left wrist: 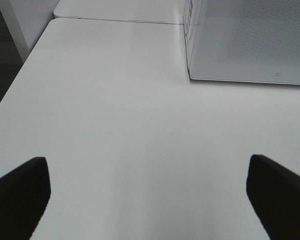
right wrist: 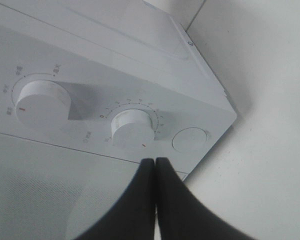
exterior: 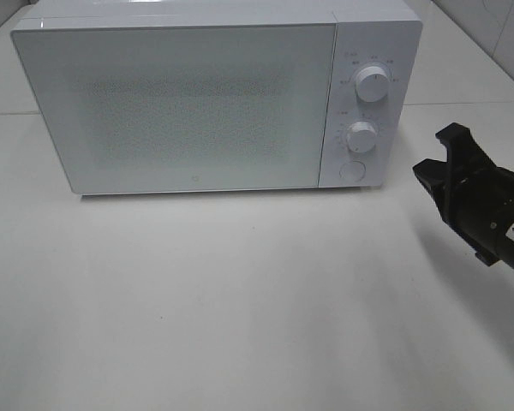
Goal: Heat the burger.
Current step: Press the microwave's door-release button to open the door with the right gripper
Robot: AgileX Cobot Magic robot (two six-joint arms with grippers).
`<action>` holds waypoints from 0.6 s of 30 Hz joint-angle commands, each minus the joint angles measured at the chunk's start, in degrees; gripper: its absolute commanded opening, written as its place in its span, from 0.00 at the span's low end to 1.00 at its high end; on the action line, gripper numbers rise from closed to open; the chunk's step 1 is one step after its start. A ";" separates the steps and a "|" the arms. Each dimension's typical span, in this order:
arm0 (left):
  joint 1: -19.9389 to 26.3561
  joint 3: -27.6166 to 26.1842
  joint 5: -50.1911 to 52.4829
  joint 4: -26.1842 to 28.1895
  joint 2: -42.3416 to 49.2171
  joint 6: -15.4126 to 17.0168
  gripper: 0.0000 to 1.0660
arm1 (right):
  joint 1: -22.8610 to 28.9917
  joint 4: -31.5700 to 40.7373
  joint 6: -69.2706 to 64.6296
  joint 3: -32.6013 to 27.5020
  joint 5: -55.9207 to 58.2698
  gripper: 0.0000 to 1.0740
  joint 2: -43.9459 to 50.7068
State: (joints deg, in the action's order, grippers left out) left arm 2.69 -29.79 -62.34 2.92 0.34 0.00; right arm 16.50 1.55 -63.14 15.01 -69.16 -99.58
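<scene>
We cannot see the burger in any view. The table (exterior: 240,300) is bare in front of the microwave (exterior: 197,103), whose door is closed and frosted. If the burger is inside, the door hides it, and we cannot tell.

The microwave stands at twelve o'clock on the table, with its control panel on its three o'clock side. The panel carries an upper knob (exterior: 373,85), a lower knob (exterior: 361,134) and a round button (exterior: 352,170).

The right gripper (exterior: 441,158) hangs at three o'clock, apart from the panel. Its fingers are clenched tight together on nothing and aimed toward the lower knob (right wrist: 132,129). The left gripper (left wrist: 147,185) is spread wide and released, holding nothing, above bare table off the microwave's nine o'clock corner.

We judge the burger to be light, soft and stacked, so its layers could slide or squash. We would take it gently across the bun's widest part, from both sides and low enough to catch the bottom half. With nothing in either gripper and the door closed, the knobs look like the next concern.
</scene>
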 commanded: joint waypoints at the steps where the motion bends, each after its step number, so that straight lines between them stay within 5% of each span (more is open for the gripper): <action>1: 0.11 0.23 0.92 -0.17 0.23 0.00 0.94 | 0.29 0.63 -5.44 0.11 -1.78 0.02 0.17; 18: 0.11 0.23 0.92 -0.17 0.23 0.00 0.94 | 3.67 6.76 -18.62 6.30 6.88 0.02 -6.25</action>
State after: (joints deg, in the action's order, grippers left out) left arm 2.69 -29.79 -62.34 2.92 0.34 0.00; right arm 19.94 8.19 -80.79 20.74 -61.71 -105.77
